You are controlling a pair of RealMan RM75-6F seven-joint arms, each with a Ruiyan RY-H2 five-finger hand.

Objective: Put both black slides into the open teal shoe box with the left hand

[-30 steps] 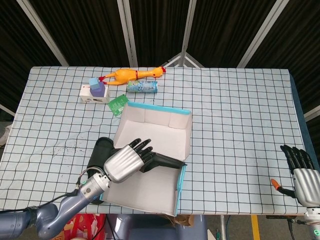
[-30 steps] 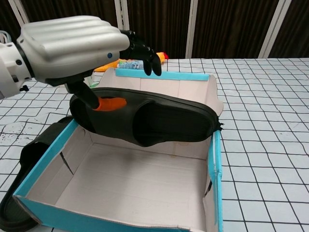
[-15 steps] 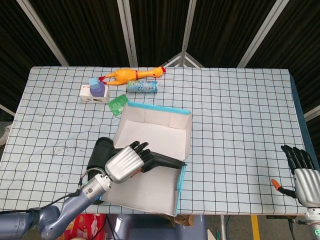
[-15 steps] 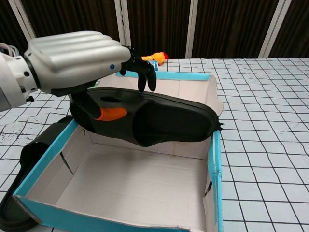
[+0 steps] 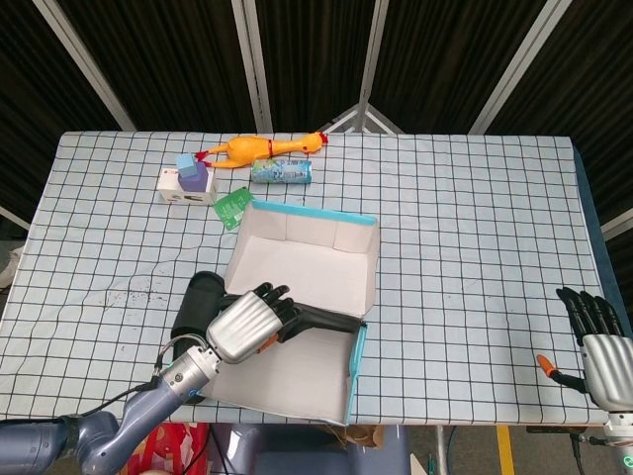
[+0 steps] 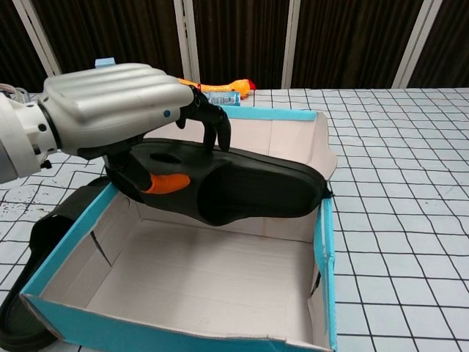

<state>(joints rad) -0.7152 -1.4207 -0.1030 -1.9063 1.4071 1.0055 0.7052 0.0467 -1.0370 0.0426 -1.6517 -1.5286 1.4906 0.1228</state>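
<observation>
While your left hand (image 6: 110, 110) grips one black slide (image 6: 234, 187) above the open teal shoe box (image 6: 326, 242), the other slide (image 5: 198, 302) waits outside, beside it.

We see our left hand (image 6: 110, 110) gripping a black slide (image 6: 234, 187) held across the open teal shoe box (image 6: 326, 242). A second black slide (image 6: 29, 242) lies outside the box's left wall.

Your left hand (image 6: 117, 110) has a ribbed silver back, black fingers (image 6: 212, 121) and an orange thumb pad. Thin cables loop at its silver wrist, above a blue-grey forearm (image 5: 94, 435). Your right hand (image 5: 598, 341) looks alike, orange thumb tip included.
</observation>
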